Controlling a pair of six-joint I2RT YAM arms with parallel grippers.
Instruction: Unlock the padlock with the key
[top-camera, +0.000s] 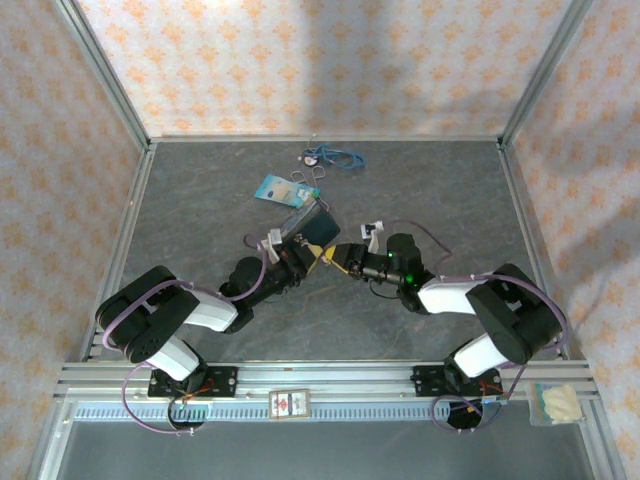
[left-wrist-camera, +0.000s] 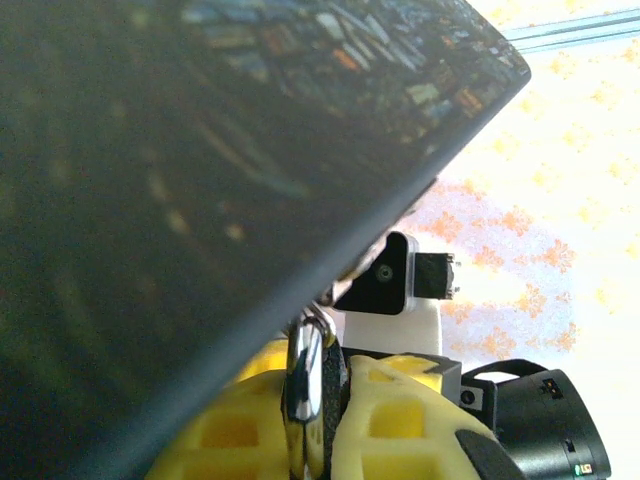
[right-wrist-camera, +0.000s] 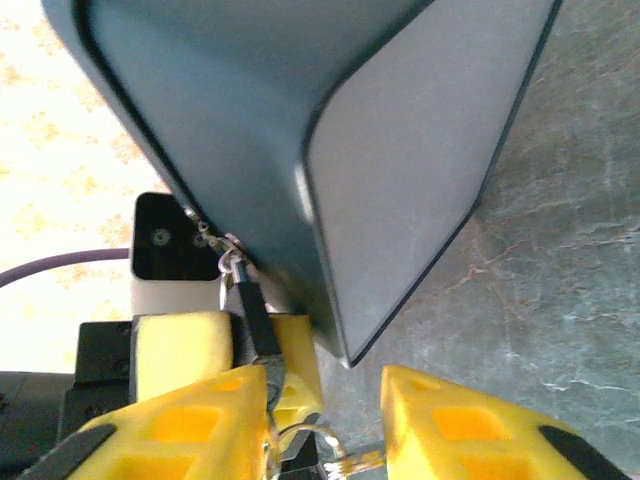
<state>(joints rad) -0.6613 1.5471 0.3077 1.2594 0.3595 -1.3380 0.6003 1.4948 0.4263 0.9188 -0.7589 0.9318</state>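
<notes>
My left gripper (top-camera: 303, 256) (left-wrist-camera: 330, 400) is shut on the padlock (left-wrist-camera: 305, 370), whose silvery shackle and dark body sit between its yellow fingers (left-wrist-camera: 400, 420). The padlock hangs from the starry blue box (top-camera: 308, 224) (left-wrist-camera: 200, 150), which is tilted up off the table. In the right wrist view the padlock's black body (right-wrist-camera: 252, 305) is pinched by the left gripper's pads (right-wrist-camera: 180, 345). My right gripper (top-camera: 338, 258) (right-wrist-camera: 325, 420) faces it with jaws apart. The small key (right-wrist-camera: 352, 462) and its wire ring lie across the gap between those jaws.
A blue packet beside metal scissors lies behind the box. A blue cord with a round piece (top-camera: 335, 157) rests near the back wall. The grey table (top-camera: 430, 190) is fenced by metal rails and papered walls.
</notes>
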